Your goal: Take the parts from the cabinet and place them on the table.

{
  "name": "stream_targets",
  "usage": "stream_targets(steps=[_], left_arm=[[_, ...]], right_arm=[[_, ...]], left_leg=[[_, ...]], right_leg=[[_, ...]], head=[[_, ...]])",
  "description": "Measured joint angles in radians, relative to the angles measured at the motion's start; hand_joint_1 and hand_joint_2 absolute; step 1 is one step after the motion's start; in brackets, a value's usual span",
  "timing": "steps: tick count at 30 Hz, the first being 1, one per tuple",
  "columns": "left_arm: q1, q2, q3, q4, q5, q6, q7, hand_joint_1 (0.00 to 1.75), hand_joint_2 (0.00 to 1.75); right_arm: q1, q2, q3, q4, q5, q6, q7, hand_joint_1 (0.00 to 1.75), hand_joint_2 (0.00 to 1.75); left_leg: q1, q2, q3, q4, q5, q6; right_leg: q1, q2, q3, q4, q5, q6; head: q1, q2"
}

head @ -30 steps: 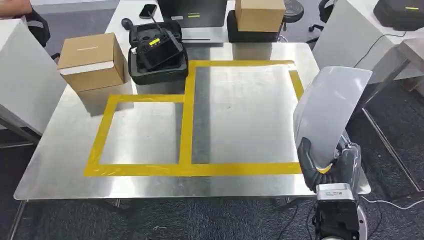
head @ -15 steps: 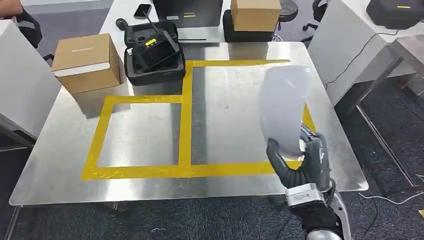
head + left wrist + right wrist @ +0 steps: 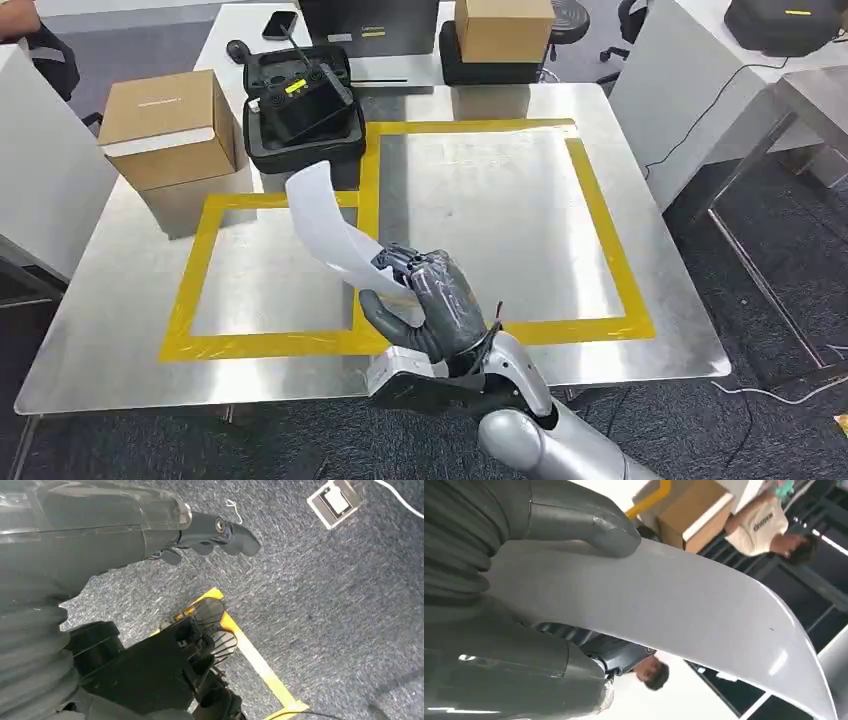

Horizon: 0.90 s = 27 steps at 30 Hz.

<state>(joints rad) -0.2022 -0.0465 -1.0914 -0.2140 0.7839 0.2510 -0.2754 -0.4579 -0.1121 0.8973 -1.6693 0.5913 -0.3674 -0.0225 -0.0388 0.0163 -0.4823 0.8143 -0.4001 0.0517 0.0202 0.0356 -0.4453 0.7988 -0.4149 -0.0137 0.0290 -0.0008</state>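
Right hand point(image 3: 432, 300) grips white curved part point(image 3: 330, 225) above table point(image 3: 120, 330).

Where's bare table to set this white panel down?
Both yellow-taped rectangles are bare: the large one right of the right hand, and the smaller one under the white panel. The far-left corner is crowded by the cardboard box and black case.

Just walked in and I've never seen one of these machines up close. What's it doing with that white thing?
The robot's right hand holds a curved white part in the air above the steel table, over the yellow tape between the two marked boxes. The part is not yet set down. Its left hand hangs by the floor and holds nothing. A cardboard box and a black case sit at the table's far side.
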Motion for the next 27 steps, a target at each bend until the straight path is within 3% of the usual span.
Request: stream_targets(steps=[4,8,14,16,19,23,27], left_arm=[[0.0,0.0,-0.008,0.0,0.0,-0.001,0.0,0.0,1.75],[-0.002,-0.005,-0.021,0.0,-0.031,-0.02,0.024,0.0,1.75],[-0.016,-0.029,-0.044,0.0,-0.069,-0.046,0.042,0.0,1.75],[-0.018,-0.036,-0.048,0.0,-0.078,-0.052,0.042,0.0,1.75],[-0.017,-0.041,-0.061,0.0,-0.089,-0.062,0.045,0.0,1.75],[-0.008,-0.04,-0.066,0.0,-0.09,-0.063,0.057,0.0,1.75],[0.002,-0.035,-0.072,0.001,-0.097,-0.063,0.06,0.0,1.75]], right_arm=[[-0.018,0.016,0.029,0.045,0.0,0.001,0.0,1.75,1.75],[-0.068,0.052,0.068,0.124,-0.022,0.054,0.019,1.75,1.75],[-0.177,0.199,0.153,0.436,0.023,0.053,0.05,1.75,1.75],[-0.202,0.245,0.173,0.549,0.045,0.052,0.088,1.75,1.75],[-0.242,0.295,0.2,0.722,0.092,0.063,0.213,1.75,1.75],[-0.28,0.317,0.222,0.896,0.153,0.093,0.376,1.75,1.75],[-0.307,0.319,0.232,1.005,0.19,0.049,0.403,1.75,1.75]], left_leg=[[0.0,-0.005,0.0,0.0,0.001,-0.001],[0.0,-0.006,0.0,-0.001,0.003,-0.004],[0.001,-0.005,-0.001,-0.001,0.007,-0.005],[0.002,-0.006,-0.001,-0.001,0.009,-0.006],[0.002,-0.01,-0.001,-0.001,0.01,-0.007],[0.002,-0.017,-0.001,0.0,0.011,-0.008],[0.002,-0.021,-0.001,0.0,0.012,-0.007]], right_leg=[[0.0,-0.001,0.0,0.0,0.0,0.0],[0.0,-0.001,0.001,0.0,0.001,-0.001],[0.0,-0.004,0.001,0.001,0.004,-0.003],[0.001,-0.006,0.0,0.001,0.005,-0.004],[0.001,-0.007,0.0,0.001,0.005,-0.004],[0.001,-0.01,0.0,0.001,0.006,-0.004],[0.001,-0.011,0.0,0.001,0.006,-0.004]], head=[[0.0,0.0],[0.001,0.0],[-0.001,0.0],[-0.002,0.0],[-0.002,0.0],[-0.001,0.0],[0.0,0.0]])
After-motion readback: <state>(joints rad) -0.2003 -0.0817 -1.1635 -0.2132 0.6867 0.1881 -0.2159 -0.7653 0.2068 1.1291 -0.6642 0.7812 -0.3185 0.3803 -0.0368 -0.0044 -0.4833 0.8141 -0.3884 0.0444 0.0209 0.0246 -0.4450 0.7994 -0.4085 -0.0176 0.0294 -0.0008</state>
